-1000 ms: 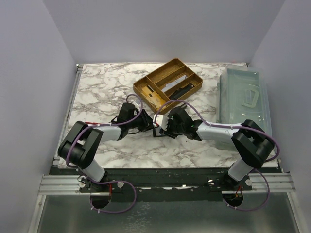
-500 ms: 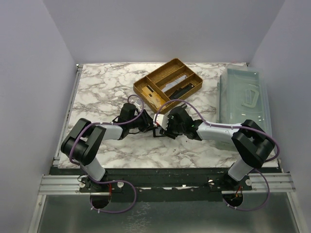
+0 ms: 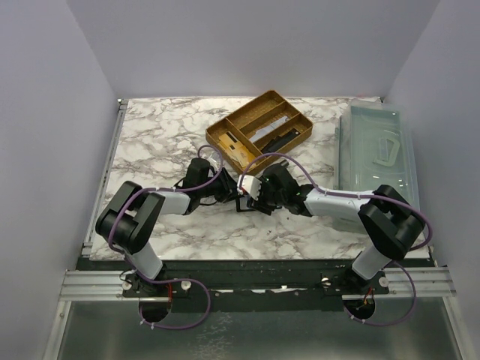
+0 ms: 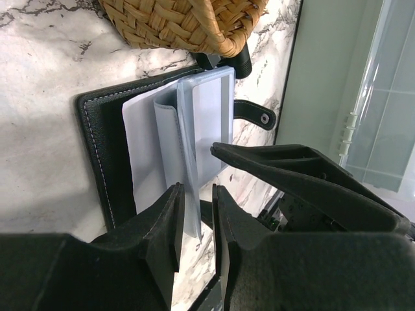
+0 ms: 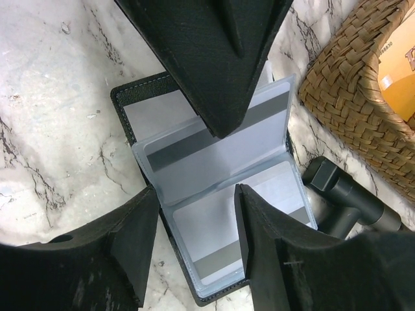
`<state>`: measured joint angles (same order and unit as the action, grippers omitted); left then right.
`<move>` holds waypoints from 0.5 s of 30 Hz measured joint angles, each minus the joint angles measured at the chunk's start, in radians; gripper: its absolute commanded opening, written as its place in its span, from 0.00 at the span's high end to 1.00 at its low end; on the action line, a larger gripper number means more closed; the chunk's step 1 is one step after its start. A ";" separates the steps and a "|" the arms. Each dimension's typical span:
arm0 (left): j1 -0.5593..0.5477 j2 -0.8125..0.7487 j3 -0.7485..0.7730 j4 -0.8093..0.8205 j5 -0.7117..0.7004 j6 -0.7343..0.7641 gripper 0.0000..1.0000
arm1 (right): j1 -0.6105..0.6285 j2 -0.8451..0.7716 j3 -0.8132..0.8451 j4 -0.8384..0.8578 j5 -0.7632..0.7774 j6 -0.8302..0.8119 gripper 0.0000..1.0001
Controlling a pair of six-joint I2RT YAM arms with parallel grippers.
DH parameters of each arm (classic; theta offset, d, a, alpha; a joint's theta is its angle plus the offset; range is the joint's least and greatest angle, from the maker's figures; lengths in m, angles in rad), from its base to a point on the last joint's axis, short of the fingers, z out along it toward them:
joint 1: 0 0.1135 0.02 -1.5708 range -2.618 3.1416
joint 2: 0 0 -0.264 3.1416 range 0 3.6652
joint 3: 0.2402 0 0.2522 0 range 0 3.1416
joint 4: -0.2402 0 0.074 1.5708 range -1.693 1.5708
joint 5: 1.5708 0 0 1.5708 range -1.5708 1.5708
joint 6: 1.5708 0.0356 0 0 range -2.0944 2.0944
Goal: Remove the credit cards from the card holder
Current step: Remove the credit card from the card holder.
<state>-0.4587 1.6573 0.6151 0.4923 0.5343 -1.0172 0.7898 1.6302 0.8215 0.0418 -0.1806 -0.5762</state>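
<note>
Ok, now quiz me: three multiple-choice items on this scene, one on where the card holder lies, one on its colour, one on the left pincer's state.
1. Where does the card holder lie?
A) on the marble table, near the woven tray
B) lifted clear of the table by the right arm
C) inside a shut drawer

2. What colour is the card holder's cover?
A) red
B) tan
C) black

3. What state is the left pincer in?
A) wide open, holding nothing
B) part open around a clear sleeve of the holder
C) out of every view

Answers:
1 A, the holder lies open on the marble close to the tray.
2 C, the stitched cover is plainly black.
3 B, its fingers stand part open around the sleeve's edge in the left wrist view.
</note>
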 measured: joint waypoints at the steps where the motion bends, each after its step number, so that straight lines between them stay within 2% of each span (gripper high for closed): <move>1: 0.000 0.002 0.000 0.000 0.000 0.000 0.71 | 0.000 -0.002 0.000 0.000 0.000 0.000 0.43; 15: -0.001 0.015 0.014 0.001 0.000 0.000 0.71 | -0.022 -0.021 0.002 -0.021 -0.001 0.004 0.42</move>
<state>-0.4595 1.6722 0.6292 0.4934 0.5346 -1.0176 0.7681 1.6089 0.8238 0.0212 -0.1814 -0.5724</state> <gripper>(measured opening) 0.292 0.571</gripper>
